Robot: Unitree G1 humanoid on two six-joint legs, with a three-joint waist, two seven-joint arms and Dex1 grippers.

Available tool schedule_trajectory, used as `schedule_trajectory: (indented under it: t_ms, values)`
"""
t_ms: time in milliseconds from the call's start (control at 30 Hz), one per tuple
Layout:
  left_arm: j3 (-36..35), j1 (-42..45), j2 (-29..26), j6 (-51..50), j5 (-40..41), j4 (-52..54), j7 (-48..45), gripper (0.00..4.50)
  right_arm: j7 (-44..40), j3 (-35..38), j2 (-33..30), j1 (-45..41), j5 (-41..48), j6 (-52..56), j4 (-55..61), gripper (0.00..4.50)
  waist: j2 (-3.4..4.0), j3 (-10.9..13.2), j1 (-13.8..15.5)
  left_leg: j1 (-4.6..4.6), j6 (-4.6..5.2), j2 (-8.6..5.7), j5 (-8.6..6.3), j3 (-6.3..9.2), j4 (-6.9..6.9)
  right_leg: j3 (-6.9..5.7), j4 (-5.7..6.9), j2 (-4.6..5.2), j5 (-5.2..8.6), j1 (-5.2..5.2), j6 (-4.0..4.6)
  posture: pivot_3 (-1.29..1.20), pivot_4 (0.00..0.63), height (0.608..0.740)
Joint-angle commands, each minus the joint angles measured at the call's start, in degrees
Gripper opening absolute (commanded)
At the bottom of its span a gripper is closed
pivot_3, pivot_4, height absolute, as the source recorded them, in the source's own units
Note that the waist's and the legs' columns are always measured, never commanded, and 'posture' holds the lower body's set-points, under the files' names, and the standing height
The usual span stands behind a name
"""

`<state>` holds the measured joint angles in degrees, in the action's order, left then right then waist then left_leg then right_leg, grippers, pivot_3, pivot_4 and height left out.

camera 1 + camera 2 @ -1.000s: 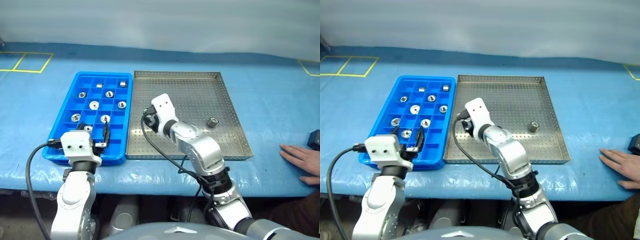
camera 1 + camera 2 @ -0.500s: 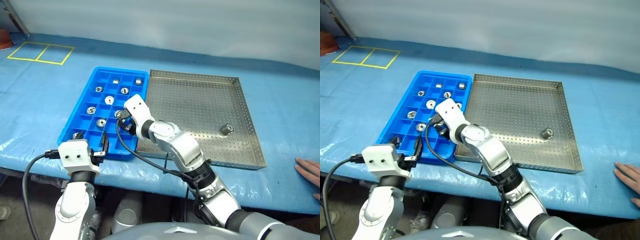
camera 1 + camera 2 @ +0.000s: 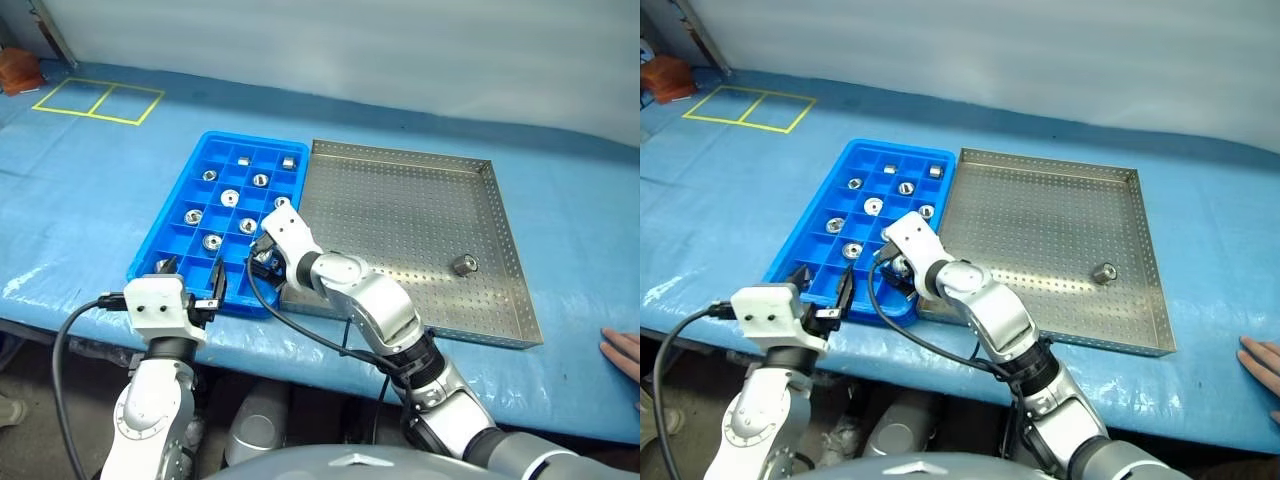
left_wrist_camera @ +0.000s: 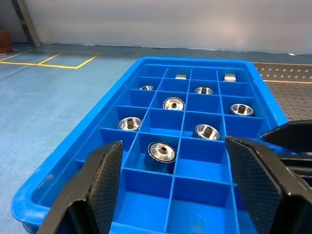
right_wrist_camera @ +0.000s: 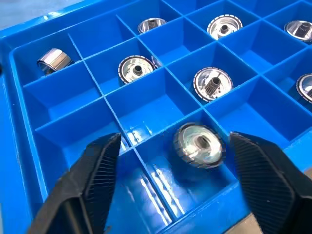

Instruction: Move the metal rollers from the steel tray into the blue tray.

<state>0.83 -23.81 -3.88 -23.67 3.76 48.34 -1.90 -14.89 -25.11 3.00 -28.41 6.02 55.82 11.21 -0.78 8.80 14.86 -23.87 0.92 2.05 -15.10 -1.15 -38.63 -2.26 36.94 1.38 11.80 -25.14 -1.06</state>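
Note:
The blue tray [image 3: 150, 243] lies left of the steel tray [image 3: 523, 300] and holds several metal rollers [image 3: 229, 197] in its compartments. One roller [image 3: 463, 265] lies alone on the steel tray's perforated floor near the right rim. My right gripper [image 3: 266, 256] hangs over the blue tray's near right corner, open. In the right wrist view a roller [image 5: 199, 145] lies loose in a compartment between its fingers [image 5: 100, 170]. My left gripper [image 3: 191, 280] stands open at the blue tray's near edge, holding nothing, its fingers [image 4: 105, 178] on either side of the near compartments.
A person's hand [image 3: 625, 352] rests on the blue table cover at the far right. Yellow tape squares [image 3: 100, 100] mark the back left, with a reddish object [image 3: 15, 68] beyond them. The table's front edge runs just below both trays.
My right gripper swung left from the steel tray to the blue tray's near corner and opened, leaving a roller in a compartment. The camera turned left. The left gripper moved a little.

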Motion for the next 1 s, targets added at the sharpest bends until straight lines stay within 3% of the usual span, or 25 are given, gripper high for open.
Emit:
schedule_trajectory:
  t_ms: [33, 133, 300, 433, 567, 700, 1000]
  values:
    - [1.1, 1.3, -1.4, -0.8, 1.2, 0.3, -2.1, 3.65, 1.7, 4.5, 0.6, 0.6, 0.7, 0.6, 4.2, 4.49, 0.0, 0.0, -0.2, 0.0, 0.0, 0.0, 0.0, 0.0, -0.01, -0.01, 0.0, 0.0, 0.0, 0.0, 0.0, 0.37, 0.15, 0.74]
    - [2.2, 3.2, -2.6, -2.1, 2.4, -0.5, -4.0, 3.65, 5.4, 12.9, 1.6, 1.5, 1.2, -0.7, 7.8, 4.49, 0.01, 0.0, -0.5, -0.04, -0.01, 0.0, 0.0, 0.01, -0.07, -0.02, 0.02, 0.0, -0.01, -0.01, -0.01, 0.33, 0.15, 0.74]
    - [4.7, 6.5, -3.7, -3.9, 4.0, -2.4, -6.2, 3.65, 10.0, 21.7, -2.2, 4.0, -1.1, -4.8, 9.8, 4.49, 0.03, 0.0, -2.1, -0.04, 0.0, -0.06, 0.0, 0.0, -0.12, 0.0, -0.02, 0.04, -0.01, 0.04, -0.01, 0.26, 0.15, 0.74]
    - [7.1, 9.4, -4.7, -5.0, 4.9, -4.3, -8.4, 3.65, 13.6, 26.3, -4.1, 6.0, -2.6, -6.7, 7.8, 4.49, 0.07, 0.0, -5.0, -0.02, 0.0, -0.09, 0.0, 0.0, -0.14, 0.03, 0.01, 0.04, -0.02, 0.09, 0.01, 0.2, 0.15, 0.74]
    - [8.8, 11.8, -5.8, -5.7, 5.3, -5.7, -10.0, 3.65, 19.2, 32.8, -0.9, 6.6, -2.0, -8.1, 5.4, 4.49, 0.12, 0.0, -8.9, 0.1, 0.0, -0.04, 0.01, -0.01, -0.13, 0.08, 0.08, 0.0, -0.06, 0.15, 0.01, 0.17, 0.15, 0.74]
    - [9.2, 12.7, -5.9, -6.2, 5.5, -6.2, -10.5, 3.65, 21.9, 36.0, 1.5, 8.3, -1.3, -8.0, 4.7, 4.49, 0.15, 0.0, -11.3, 0.24, 0.01, 0.02, 0.0, 0.01, -0.11, 0.17, 0.18, -0.05, -0.05, 0.18, 0.06, 0.15, 0.15, 0.74]
    - [9.7, 13.8, -6.0, -6.6, 5.5, -6.9, -10.4, 3.65, 23.7, 38.9, 3.5, 10.0, 0.3, -7.9, 1.3, 4.49, 0.17, 0.0, -12.5, 0.39, 0.02, 0.0, 0.01, -0.02, -0.2, 0.37, 0.3, -0.03, -0.05, 0.26, 0.05, 0.16, 0.15, 0.74]
